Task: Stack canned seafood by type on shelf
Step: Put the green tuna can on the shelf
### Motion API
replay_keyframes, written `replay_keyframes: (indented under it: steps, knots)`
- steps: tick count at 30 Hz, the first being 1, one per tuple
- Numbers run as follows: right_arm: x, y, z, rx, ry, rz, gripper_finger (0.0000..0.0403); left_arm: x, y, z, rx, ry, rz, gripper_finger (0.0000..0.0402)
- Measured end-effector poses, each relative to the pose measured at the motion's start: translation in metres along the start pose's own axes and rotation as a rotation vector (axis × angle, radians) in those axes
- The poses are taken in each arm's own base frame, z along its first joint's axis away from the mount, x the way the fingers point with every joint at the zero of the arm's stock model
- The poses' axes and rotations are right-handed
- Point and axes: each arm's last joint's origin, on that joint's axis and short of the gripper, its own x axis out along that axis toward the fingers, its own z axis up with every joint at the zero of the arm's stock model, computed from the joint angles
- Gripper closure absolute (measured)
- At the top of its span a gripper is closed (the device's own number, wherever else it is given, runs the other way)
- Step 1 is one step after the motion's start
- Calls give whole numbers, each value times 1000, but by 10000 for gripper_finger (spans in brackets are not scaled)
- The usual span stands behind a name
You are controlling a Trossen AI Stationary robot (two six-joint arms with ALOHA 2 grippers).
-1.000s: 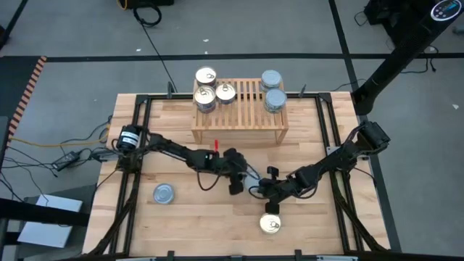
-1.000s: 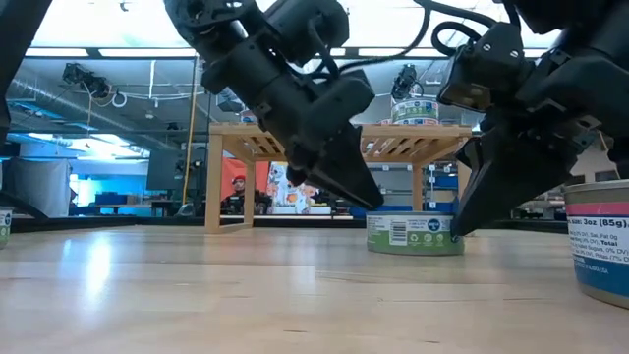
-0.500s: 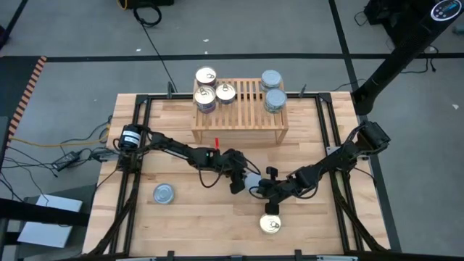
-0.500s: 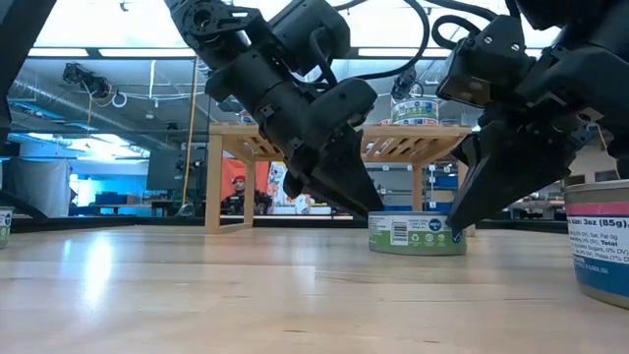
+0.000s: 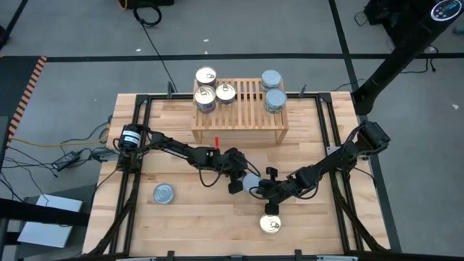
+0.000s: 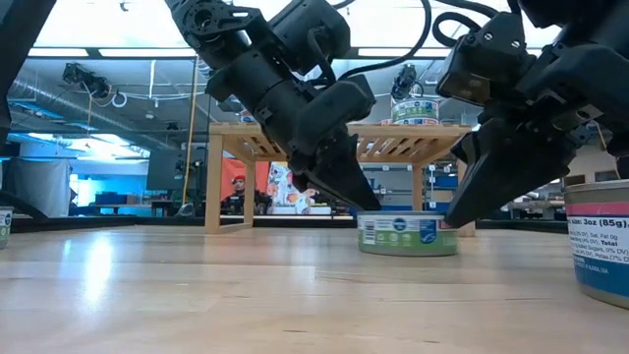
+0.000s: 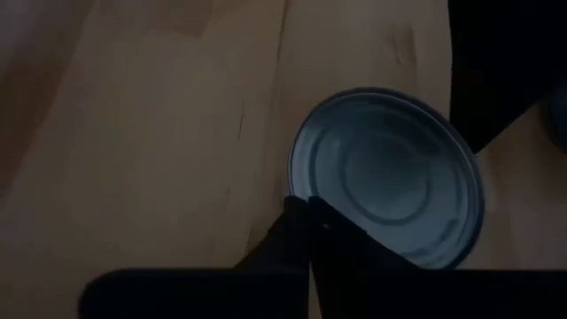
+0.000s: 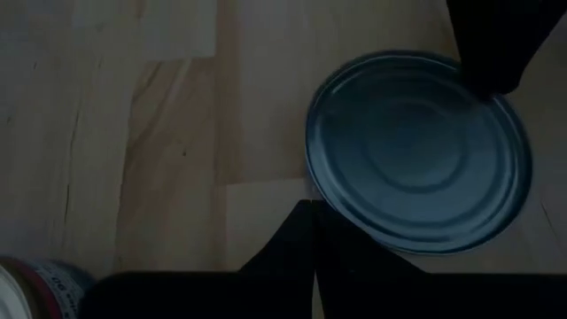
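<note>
A short round silver-topped tin (image 6: 407, 233) sits between the clenched left end effector (image 6: 349, 187) and clenched right end effector (image 6: 467, 197).

Only one label reads clearly: "3oz (85g)" on the pink-banded tin (image 6: 600, 236) at the low view's edge, beyond the right gripper (image 6: 462, 211). The print beneath may say "Total", but it is blurred.

- Centre of the high view: the left gripper (image 5: 237, 185) and right gripper (image 5: 255, 190), both pinched together, crowd a silver-topped tin (image 5: 251, 180), blocking it on two sides.
- Lower right: a gold-topped tin (image 5: 271, 225) sits near the right arm.
- Lower left: one silver tin (image 5: 164, 193), bare planks around it.
- Upper centre: the shelf (image 5: 239, 116) carries tins along its upper edge; its lower slats lie free.
</note>
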Motion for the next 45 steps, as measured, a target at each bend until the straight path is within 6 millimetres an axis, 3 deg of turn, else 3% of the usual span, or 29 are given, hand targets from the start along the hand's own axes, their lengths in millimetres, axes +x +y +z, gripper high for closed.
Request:
replay_keyframes:
  steps: [7, 20, 27, 35, 45]
  knots:
    - [-2, 5, -2, -14, -4, 3, 391, -5, 0, 1, 98, 3, 2, 400]
    - [-3, 9, -4, -16, -4, 14, 392, -39, -6, 21, 174, -78, 70, 401]
    - [-3, 9, -4, 3, -7, 16, 384, -30, -5, 10, 87, 26, -63, 355]
    - [-3, 9, -3, 6, -11, 19, 392, -24, 1, 7, -50, 44, -37, 273]
    - [-3, 9, -3, 4, -10, 18, 391, -19, 7, -1, -130, 112, -7, 288]
